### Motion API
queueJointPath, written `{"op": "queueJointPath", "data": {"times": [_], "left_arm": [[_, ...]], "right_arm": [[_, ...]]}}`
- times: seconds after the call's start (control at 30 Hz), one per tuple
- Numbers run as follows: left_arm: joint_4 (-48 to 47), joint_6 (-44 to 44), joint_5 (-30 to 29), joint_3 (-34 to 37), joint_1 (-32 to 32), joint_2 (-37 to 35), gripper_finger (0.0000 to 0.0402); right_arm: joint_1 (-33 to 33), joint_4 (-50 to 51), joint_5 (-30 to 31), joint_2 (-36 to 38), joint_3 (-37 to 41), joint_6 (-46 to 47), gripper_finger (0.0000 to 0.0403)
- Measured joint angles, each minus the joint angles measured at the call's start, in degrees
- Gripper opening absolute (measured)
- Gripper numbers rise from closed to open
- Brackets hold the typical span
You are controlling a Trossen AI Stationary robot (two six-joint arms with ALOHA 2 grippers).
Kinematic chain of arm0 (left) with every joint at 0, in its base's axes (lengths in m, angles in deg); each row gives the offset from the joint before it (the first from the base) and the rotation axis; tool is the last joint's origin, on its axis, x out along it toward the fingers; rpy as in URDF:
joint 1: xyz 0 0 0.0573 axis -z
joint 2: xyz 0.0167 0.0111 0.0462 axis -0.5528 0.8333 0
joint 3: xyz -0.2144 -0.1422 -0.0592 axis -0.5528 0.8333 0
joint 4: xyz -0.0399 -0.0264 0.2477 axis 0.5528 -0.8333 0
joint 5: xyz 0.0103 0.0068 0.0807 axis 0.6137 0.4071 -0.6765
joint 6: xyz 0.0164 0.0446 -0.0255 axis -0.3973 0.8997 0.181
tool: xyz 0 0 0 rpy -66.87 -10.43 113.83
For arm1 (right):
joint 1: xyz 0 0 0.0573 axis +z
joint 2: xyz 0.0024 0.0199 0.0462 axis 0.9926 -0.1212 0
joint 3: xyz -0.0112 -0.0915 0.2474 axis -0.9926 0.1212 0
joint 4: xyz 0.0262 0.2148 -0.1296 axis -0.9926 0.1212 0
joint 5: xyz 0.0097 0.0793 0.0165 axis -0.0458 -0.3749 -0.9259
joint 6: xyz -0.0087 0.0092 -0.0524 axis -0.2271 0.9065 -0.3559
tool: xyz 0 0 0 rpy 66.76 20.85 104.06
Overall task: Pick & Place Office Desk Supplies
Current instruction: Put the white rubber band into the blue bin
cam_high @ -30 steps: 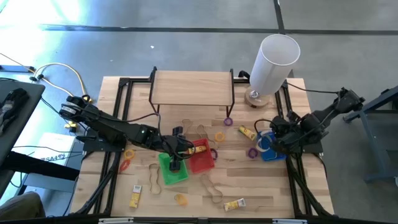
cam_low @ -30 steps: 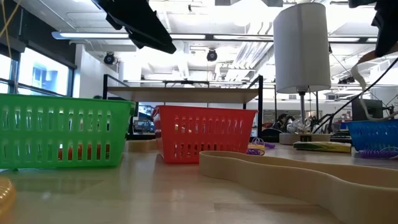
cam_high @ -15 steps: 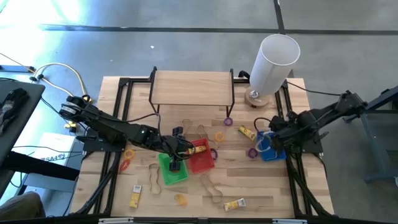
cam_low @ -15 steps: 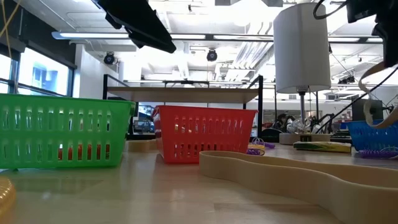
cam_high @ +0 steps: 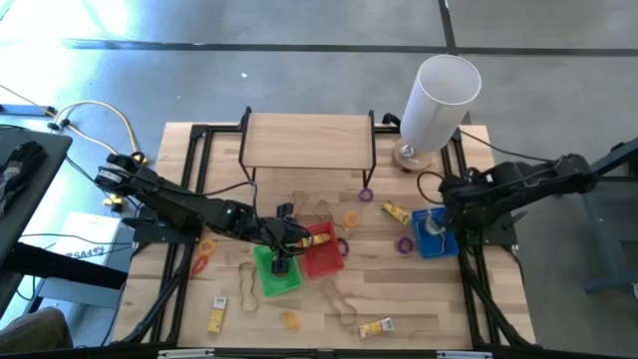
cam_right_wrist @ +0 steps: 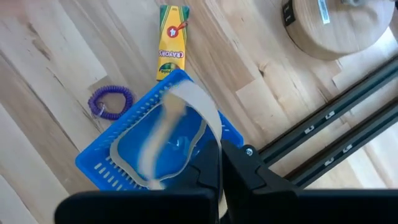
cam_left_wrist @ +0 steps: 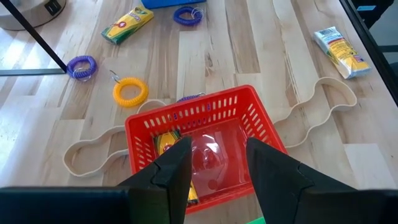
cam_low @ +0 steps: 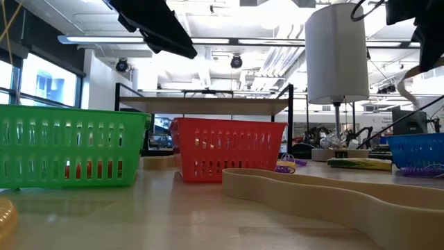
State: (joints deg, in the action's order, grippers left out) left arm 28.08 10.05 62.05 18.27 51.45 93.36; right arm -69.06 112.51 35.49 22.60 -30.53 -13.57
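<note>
Both arms were matte black and chunky, with thin black cables running along the joints. The left gripper (cam_left_wrist: 214,171) had two broad dark fingers (cam_left_wrist: 171,171) with angled faces. The right gripper (cam_right_wrist: 219,177) showed one small silver screw on its finger.

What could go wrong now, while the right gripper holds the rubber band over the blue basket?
1. The rubber band hangs long and bent from the shut right gripper; on release, part may drape over the blue basket wall instead of falling inside.
2. The band might cling to the fingers.
3. The right arm is close to the tall white cylinder; a wide swing might knock it.
</note>
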Motion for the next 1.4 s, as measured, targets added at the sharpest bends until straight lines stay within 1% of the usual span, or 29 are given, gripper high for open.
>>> {"op": "queueJointPath", "data": {"times": [0.1, 0.23, 0.33, 0.53, 0.73, 0.87, 0.97, 1.03, 1.17, 1.3, 1.4], "left_arm": [[0.0, 0.0, 0.0, 0.0, 0.0, 0.0, 0.0145], [0.0, 0.0, 0.0, 0.0, 0.0, 0.0, 0.0145], [0.0, 0.8, 0.0, 0.0, 0.0, 0.0, 0.0145], [0.0, 1.0, 0.0, 0.0, 0.0, 0.0, 0.0145], [-0.1, 1.0, 0.0, 0.0, 0.0, 0.0, 0.0145], [-0.1, 0.9, 0.4, 0.0, 0.0, 0.0, 0.0145], [-0.1, 0.9, 0.5, 0.0, 0.0, 0.0, 0.0145], [-0.1, 0.9, 0.5, 0.0, 0.0, 0.0, 0.0145], [-0.1, 0.9, 0.5, 0.0, 0.0, 0.0, 0.0145], [0.4, 0.9, 0.4, 0.0, 0.0, 0.0, 0.0145], [0.6, 0.9, 0.4, 0.0, 0.0, 0.0, 0.0145]], "right_arm": [[-1.6, 0.0, -0.6, 0.5, 0.0, -3.3, 0.0002], [-2.9, 0.0, -1.7, 0.1, 0.0, -3.1, 0.0002], [-2.9, 0.0, -3.3, -2.1, 0.0, -0.5, 0.0002], [-2.8, 0.0, -8.7, -6.0, 0.0, 6.1, 0.0002], [-2.9, 0.0, -9.6, -8.9, 0.0, 7.0, 0.0002], [-2.8, 0.0, -14.4, -10.4, 1.1, 7.4, 0.0002], [-2.8, 0.0, -19.7, -10.6, 4.7, 7.4, 0.0002], [-2.8, 0.0, -21.9, -10.5, 7.7, 6.9, 0.0002], [-2.8, -1.2, -22.7, -10.7, 11.8, 5.6, 0.0002], [-2.8, -6.1, -21.9, -11.3, 11.6, 3.8, 0.0002], [-2.8, -5.9, -21.8, -13.0, 11.6, 3.8, 0.0002]]}}
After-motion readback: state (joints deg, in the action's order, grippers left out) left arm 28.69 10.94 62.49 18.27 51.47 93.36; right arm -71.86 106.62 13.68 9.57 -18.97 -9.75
